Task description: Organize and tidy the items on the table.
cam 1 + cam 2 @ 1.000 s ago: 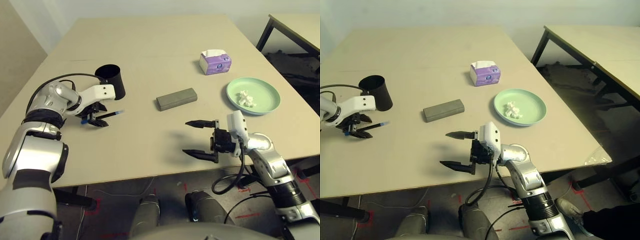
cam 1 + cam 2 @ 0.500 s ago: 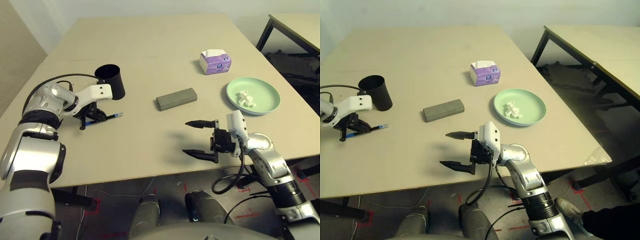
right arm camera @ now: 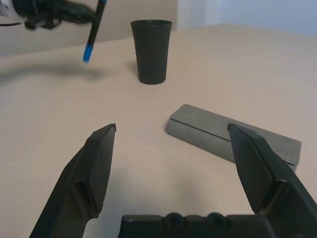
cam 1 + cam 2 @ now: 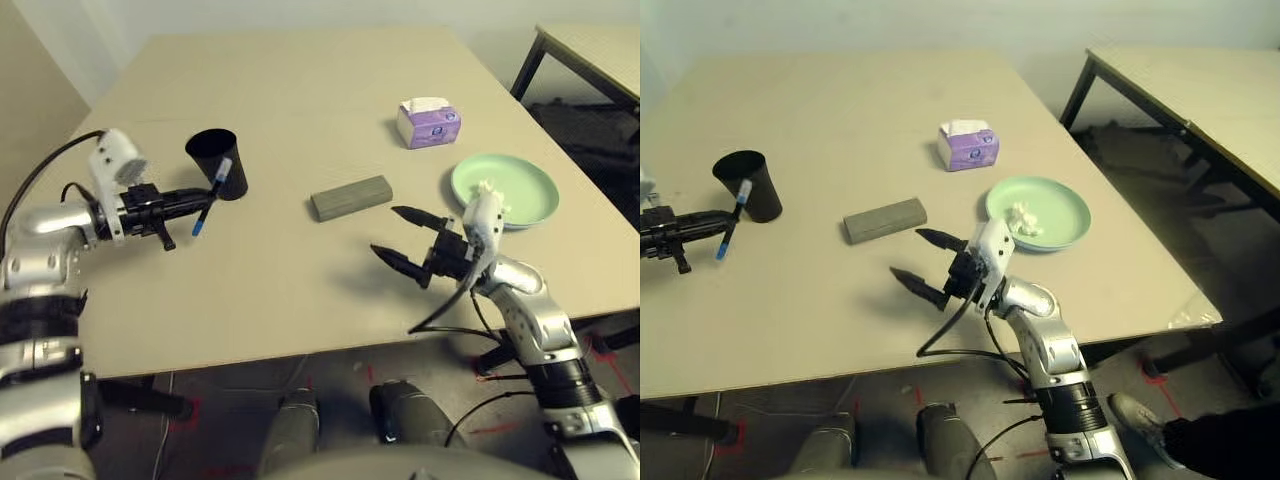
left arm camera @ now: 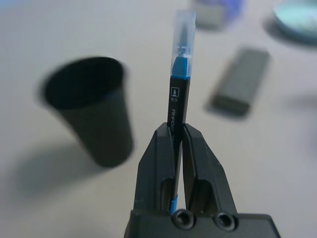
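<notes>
L gripper pinches the pen mid-barrel, lifted clear of table just near-left of the black cup, prob. for dropping in; R gripper spread wide, empty, near glasses case.

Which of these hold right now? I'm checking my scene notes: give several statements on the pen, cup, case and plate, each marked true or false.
1. The left claw is shut on the pen. True.
2. The pen stands inside the black cup. False: it is held in the air beside the cup.
3. The right claw grips the grey case. False: it is open, apart from the case.
4. A crumpled tissue lies on the green plate. True.
5. The cup lies tipped over. False: it stands upright.
</notes>
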Controlling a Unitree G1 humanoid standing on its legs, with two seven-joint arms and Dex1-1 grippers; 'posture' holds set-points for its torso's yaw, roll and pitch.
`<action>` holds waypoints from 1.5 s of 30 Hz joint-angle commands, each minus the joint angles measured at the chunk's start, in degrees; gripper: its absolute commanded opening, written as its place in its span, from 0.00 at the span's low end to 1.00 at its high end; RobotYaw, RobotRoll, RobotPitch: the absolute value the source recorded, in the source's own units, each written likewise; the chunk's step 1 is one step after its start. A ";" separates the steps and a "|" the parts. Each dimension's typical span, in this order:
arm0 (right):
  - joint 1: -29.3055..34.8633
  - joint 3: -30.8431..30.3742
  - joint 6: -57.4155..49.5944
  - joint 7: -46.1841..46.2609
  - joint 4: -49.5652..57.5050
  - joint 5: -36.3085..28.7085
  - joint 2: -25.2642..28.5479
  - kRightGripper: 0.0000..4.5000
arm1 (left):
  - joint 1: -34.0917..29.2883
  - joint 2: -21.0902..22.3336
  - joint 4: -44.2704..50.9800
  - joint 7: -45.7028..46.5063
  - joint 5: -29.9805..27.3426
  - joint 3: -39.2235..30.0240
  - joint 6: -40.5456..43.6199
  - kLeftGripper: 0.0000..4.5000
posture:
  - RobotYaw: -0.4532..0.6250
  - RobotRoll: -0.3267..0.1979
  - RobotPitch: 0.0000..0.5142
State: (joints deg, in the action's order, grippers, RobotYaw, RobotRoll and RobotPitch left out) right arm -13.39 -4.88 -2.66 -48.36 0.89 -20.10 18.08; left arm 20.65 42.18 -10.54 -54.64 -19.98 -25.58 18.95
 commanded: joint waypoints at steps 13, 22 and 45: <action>0.95 -0.85 0.92 0.43 -0.38 1.02 -0.27 1.00 | 27.46 -5.51 -18.94 21.67 1.35 2.34 -11.10 0.02 | 0.37 0.62 0.21; 1.33 -0.83 0.93 1.50 0.43 1.20 -0.37 1.00 | 42.05 -7.83 -45.39 23.58 4.64 4.98 -26.08 0.02 | 0.32 0.62 0.21; 2.16 -1.30 0.93 0.38 1.49 0.94 1.12 1.00 | 36.64 -10.72 -55.11 23.50 6.94 6.86 -35.67 0.02 | 0.32 0.62 0.19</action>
State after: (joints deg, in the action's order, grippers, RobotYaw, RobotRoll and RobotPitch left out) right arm -11.09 -5.83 -1.92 -47.55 2.03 -19.48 18.90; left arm 57.82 31.69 -64.90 -31.08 -13.52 -19.06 -16.23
